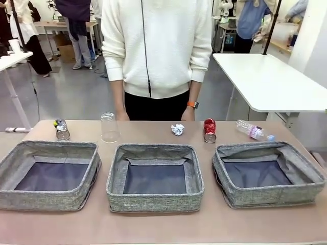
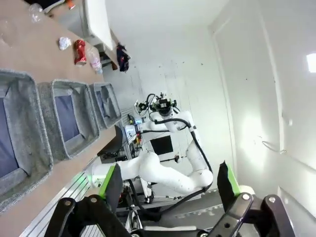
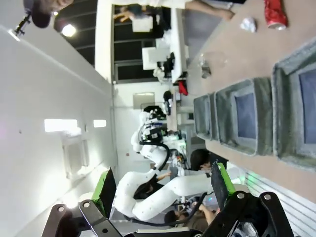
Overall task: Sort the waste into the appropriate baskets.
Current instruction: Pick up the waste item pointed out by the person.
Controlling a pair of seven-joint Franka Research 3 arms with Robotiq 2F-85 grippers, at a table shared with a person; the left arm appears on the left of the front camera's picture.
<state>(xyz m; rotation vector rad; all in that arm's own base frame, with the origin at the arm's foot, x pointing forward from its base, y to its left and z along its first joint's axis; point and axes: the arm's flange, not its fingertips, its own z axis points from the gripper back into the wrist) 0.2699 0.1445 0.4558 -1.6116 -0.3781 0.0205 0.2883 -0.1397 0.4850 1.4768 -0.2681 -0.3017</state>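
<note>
Along the table's far edge lie the waste items: a silver-dark can, an upside-down clear cup, a white paper ball, a crushed red can and a clear bottle. Three grey baskets stand in a row nearer me: left, middle, right, all with bare dark bottoms. My left gripper is open, raised off to the side of the table, holding nothing. My right gripper is open too, also away from the table. The red can shows far off.
A person in a white sweater stands at the far edge, hands down by the table. A white table stands behind on the right. A bare wood strip runs in front of the baskets.
</note>
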